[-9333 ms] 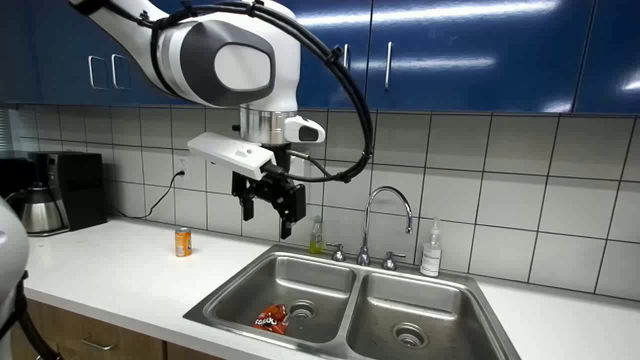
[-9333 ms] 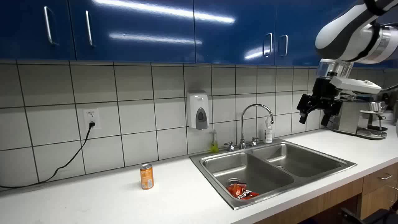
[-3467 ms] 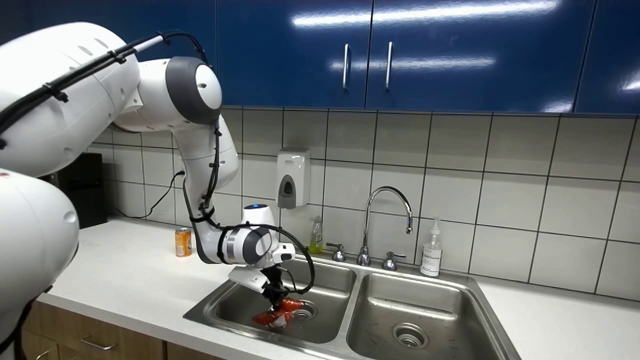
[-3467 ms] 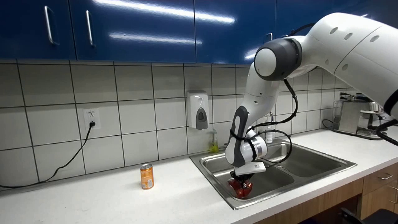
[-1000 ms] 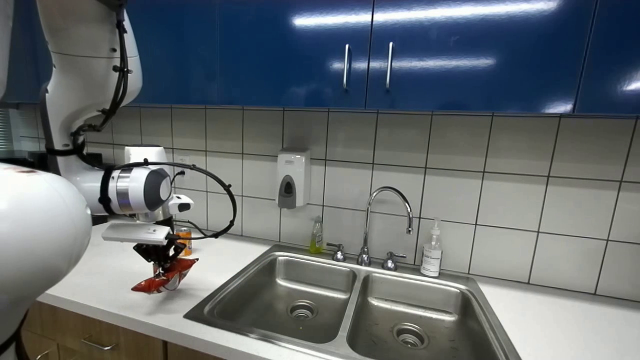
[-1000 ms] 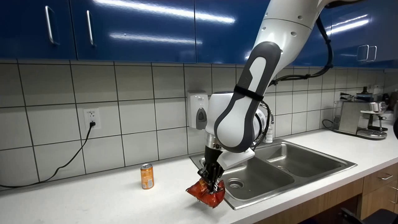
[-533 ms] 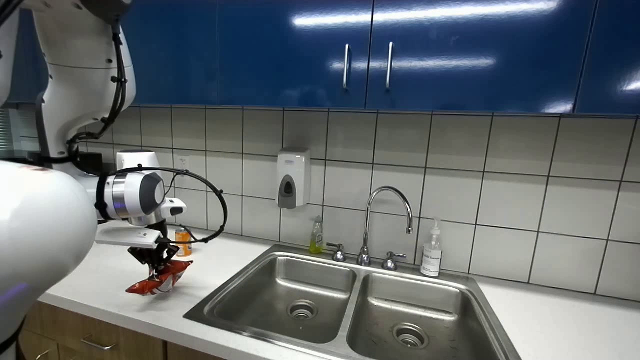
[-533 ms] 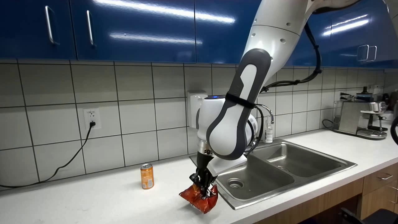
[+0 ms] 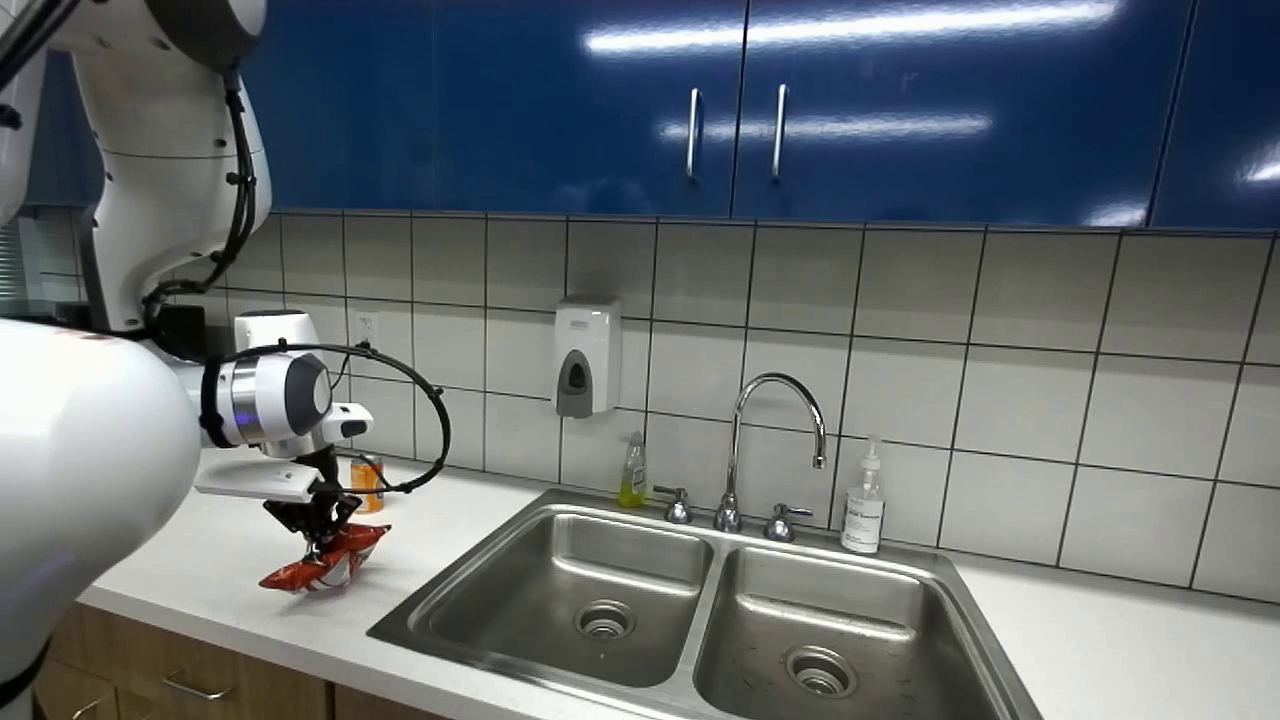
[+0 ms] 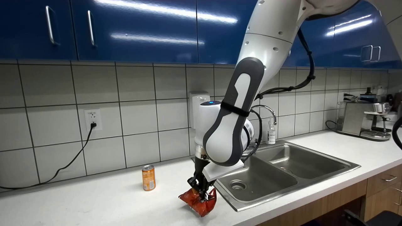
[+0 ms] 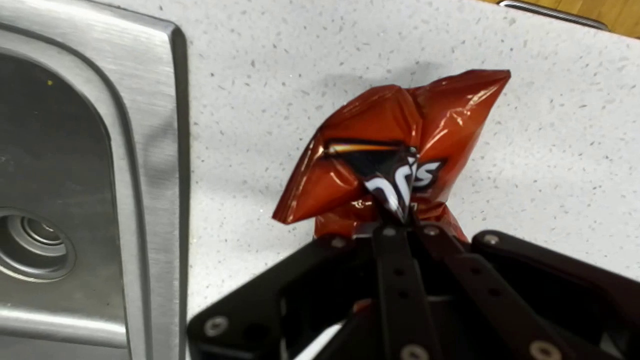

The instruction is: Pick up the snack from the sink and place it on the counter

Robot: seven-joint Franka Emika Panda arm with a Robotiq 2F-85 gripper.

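Item: one gripper [image 11: 407, 227], pointing down, jaws pinching a gathered fold of the snack packet [image 11: 390, 150]. Location of packet: directly beneath the gripper, over the bench [image 10: 103, 205]; whether its lowest corner touches, I cannot tell from here. Step in hand, by my judgement: setting down, release not yet made. Recommended handling: descend straight and slowly below the present spot until the packet's underside bears on the bench; one end slopes lower and will probably land first, so allow the rest to settle. Then part the jaws only a little and rise vertically, as thin film may cling and be dragged along. Best to avoid drifting sideways toward the sink [image 11: 155, 200], its rim near the gripper; the packet could end up overhanging it. Orange can [image 10: 148, 178], one: upright, nearer the tiled wall [image 10: 141, 147] than the gripper, apart from the packet, likely no hindrance. Snack packet, description: glossy red film, puffed and crinkled, creased inward at the pinch, ends flaring to pointed corners; dark panel with white lettering, partly folded into the grip and unreadable in full; orange-yellow streak along the panel's edge; carried at a tilt.
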